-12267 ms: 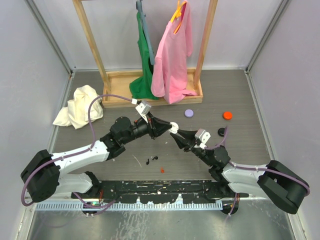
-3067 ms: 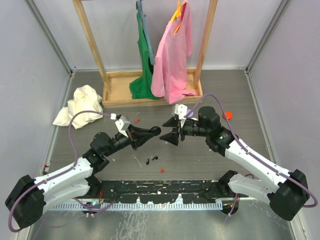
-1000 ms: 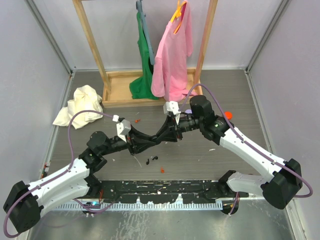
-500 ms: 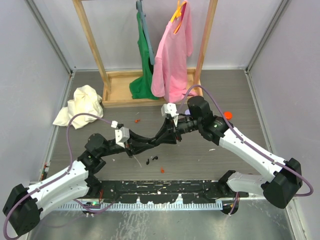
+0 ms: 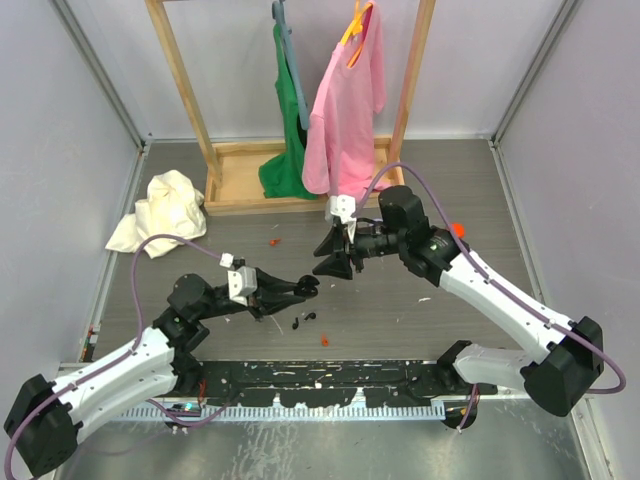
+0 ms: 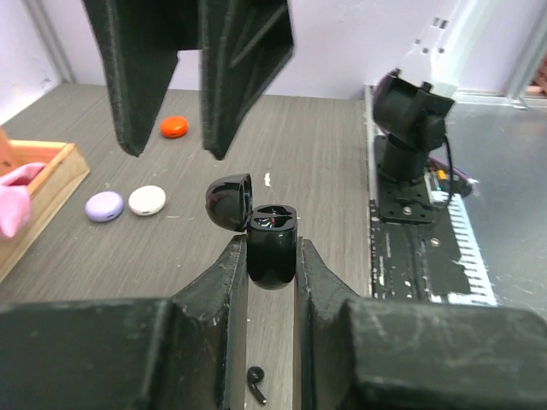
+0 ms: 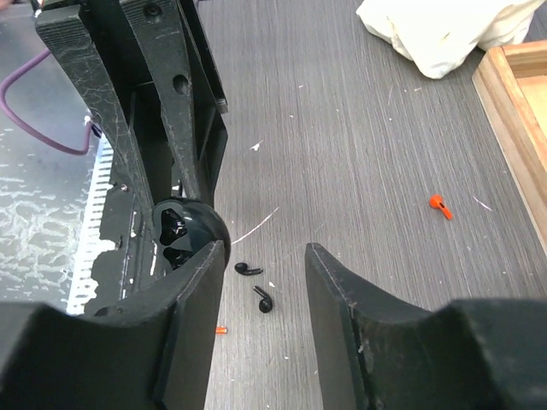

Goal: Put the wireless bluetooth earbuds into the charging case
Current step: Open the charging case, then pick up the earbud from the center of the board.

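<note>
Now the left gripper (image 6: 270, 248) has its 2 fingers clamped on the 1 black charging case (image 6: 272, 256), held up off the worktop (image 5: 480, 180) over its middle, lid flipped open. Whether anything sits inside the case I cannot tell. The right gripper (image 7: 263, 249) hangs just beyond the case with its 2 fingers spread apart and nothing between them. Down below, 2 black earbuds (image 7: 249, 270) lie loose on the worktop, close together, toward the middle of the near edge. Right of the middle sit 3 small round pucks: a purple puck (image 6: 104, 206) and a white puck (image 6: 147, 199) side by side, and an orange puck (image 6: 174, 126) a little apart. I count 2 orange earbuds (image 5: 273, 241), 1 by the black earbuds and 1 farther back. At the far edge stands 1 wooden rack (image 5: 182, 75) with 2 garments, a green top (image 5: 290, 150) and a pink shirt (image 5: 345, 120). Near the left edge lies 1 crumpled white cloth (image 5: 160, 212).
</note>
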{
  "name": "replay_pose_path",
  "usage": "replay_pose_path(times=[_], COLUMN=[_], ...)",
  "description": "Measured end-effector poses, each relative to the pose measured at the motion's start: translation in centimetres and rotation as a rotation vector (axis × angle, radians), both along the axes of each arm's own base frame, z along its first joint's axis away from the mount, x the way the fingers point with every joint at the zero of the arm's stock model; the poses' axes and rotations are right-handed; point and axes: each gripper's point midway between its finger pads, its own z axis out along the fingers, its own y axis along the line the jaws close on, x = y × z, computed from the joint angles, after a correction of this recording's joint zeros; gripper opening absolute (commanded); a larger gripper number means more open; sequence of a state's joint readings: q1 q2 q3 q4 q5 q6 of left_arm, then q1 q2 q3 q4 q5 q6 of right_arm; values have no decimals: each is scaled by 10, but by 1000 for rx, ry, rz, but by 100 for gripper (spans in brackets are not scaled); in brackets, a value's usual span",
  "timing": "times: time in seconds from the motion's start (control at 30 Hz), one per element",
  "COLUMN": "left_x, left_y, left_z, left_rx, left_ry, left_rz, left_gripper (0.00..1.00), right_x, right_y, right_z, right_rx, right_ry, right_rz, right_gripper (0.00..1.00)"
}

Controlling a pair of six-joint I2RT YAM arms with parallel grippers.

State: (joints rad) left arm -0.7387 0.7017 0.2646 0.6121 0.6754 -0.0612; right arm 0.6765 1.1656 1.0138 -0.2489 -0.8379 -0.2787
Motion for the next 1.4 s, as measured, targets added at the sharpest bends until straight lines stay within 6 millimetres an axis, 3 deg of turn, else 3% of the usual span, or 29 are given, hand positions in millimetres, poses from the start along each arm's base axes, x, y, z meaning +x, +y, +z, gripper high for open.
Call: replay_pose_path(times=[0.23,0.33,0.5,0.67,0.93,1.1,1.4], left_x=[37,56,84,103,116,117,118], left_y=[11,21,40,61,86,97,106], left_z=[-8,-20,-49,-64,-67,-64,-66], left_rx=[12,32,98,127,128,103,107], left_ry=[48,72,139,169,180,172,177], left_rz=[224,348,538,703,856,911,948], left_gripper=[0,0,0,0,0,0,0], right_x=[15,24,36,26,6,-8,-26], right_y=[-3,-6,-13,-10,-1,3,7], right_z=[-5,-19,-66,-117,-184,-214,-237], right_rx=[-24,-54,-160,-299,-516,-612,-687], right_ry=[11,40,131,185,220,224,207], right_rz=[-99,-170,-304,-379,-464,-490,-489], right_gripper=[55,55,55,54,49,49,50])
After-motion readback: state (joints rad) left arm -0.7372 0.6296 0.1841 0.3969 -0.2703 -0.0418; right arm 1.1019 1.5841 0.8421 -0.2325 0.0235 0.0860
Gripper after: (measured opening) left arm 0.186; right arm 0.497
